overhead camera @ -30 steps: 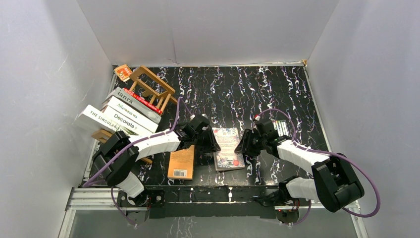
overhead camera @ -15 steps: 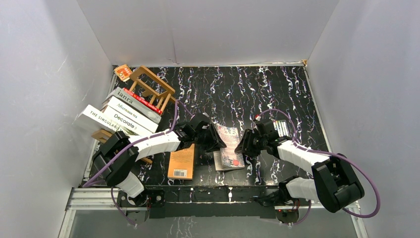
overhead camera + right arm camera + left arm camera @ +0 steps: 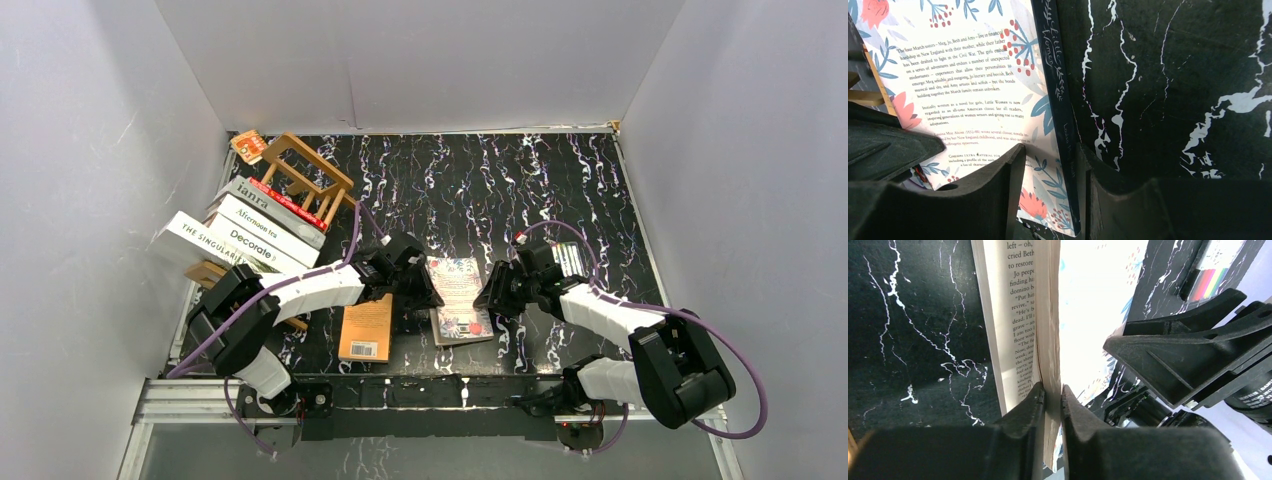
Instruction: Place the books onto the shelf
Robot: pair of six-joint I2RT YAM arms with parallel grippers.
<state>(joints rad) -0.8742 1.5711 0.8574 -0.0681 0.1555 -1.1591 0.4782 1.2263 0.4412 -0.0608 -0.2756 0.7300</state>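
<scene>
A floral paperback book (image 3: 460, 300) lies between my two grippers at the front middle of the table. My left gripper (image 3: 427, 291) (image 3: 1052, 390) is shut on its left edge, pinching the cover and a wad of pages (image 3: 1048, 330), with an inner printed page showing beside them. My right gripper (image 3: 488, 297) (image 3: 1050, 155) stands open astride the dark spine (image 3: 1060, 95), one finger over the back cover (image 3: 963, 85), the other on the table side. An orange paperback (image 3: 367, 328) lies flat to the left. Several books (image 3: 255, 235) lean on the wooden shelf (image 3: 308, 178) at the back left.
A pack of coloured markers (image 3: 570, 258) (image 3: 1210, 282) lies just behind my right gripper. A small orange card (image 3: 248, 146) sits in the back left corner. White walls close in the table on three sides. The black marbled tabletop (image 3: 480, 180) stretches behind the book.
My left gripper has closed on the floral book's left edge. That edge, lifted half a second ago, sits lower now. The right gripper has barely moved.
</scene>
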